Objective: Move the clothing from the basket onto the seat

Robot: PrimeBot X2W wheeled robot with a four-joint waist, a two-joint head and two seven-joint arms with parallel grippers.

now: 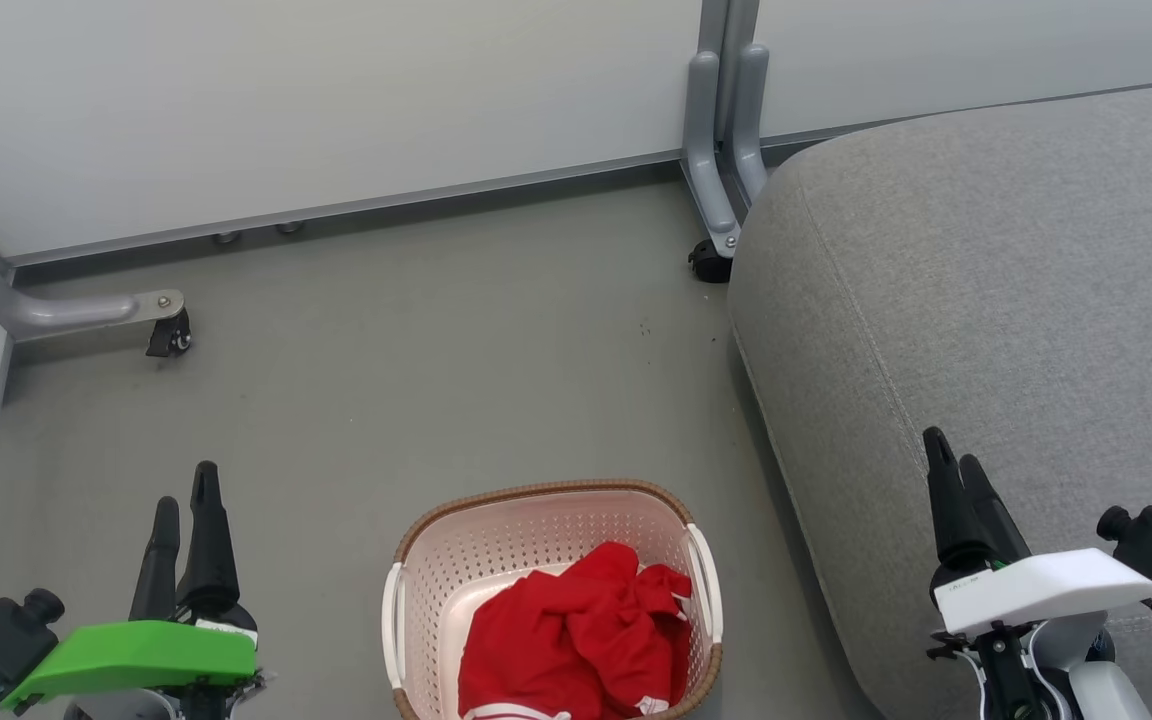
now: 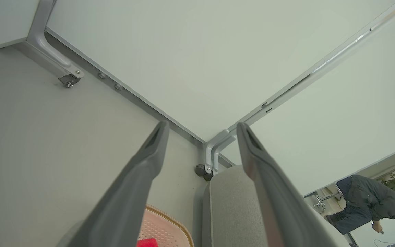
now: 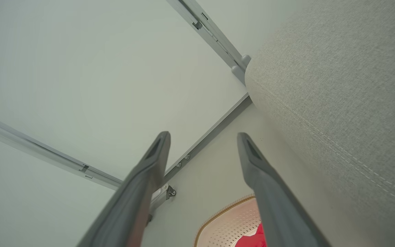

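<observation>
Fingers of the left pincer [image 1: 186, 490] stand apart, released and empty, over the floor [image 1: 386, 380]. The basket [image 1: 536, 490] stands on the floor near the left edge of the seat [image 1: 986, 280], with the clothing [image 1: 576, 630] bunched inside toward its right wall. The right pincer [image 1: 949, 450] hovers released over the seat. Reaching in looks like the step in hand: come down on the highest red fold, clear of the rim, and pinch deep. A white tag [image 1: 651, 705] on the clothing is too small to read.
</observation>
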